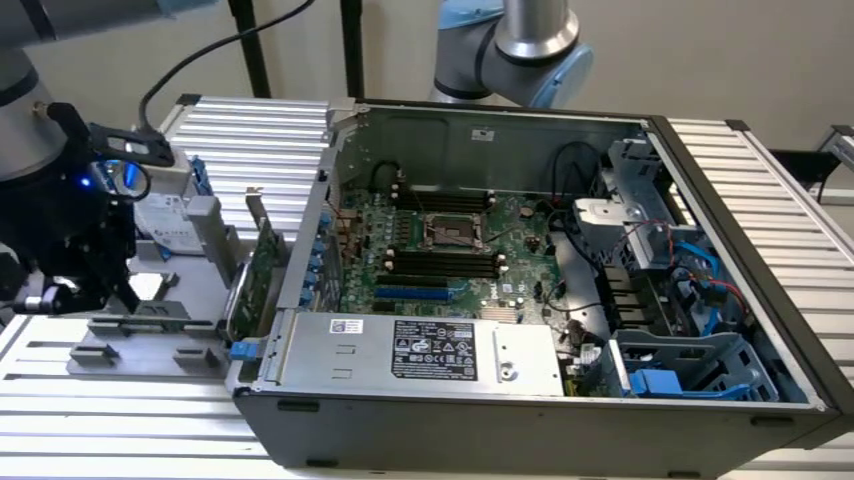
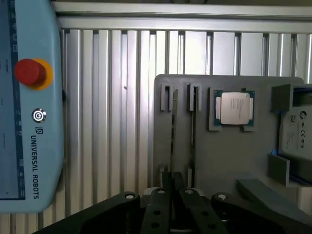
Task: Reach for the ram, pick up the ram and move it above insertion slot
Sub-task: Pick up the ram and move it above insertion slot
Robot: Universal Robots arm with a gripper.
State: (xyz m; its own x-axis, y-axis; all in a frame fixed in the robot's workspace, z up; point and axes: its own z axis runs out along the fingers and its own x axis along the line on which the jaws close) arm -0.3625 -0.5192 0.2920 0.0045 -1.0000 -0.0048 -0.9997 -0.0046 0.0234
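The gripper (image 2: 174, 185), nearly shut, hung with the ram (image 2: 174, 122), which it held edge-on above the grey holder (image 2: 229, 156) at nine o'clock of the computer case (image 1: 534, 430), so keeping a firm grip on that thin edge seemed wise.

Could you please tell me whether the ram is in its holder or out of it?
Out: the ram is on edge above the grey holder, with the gripper holding it.
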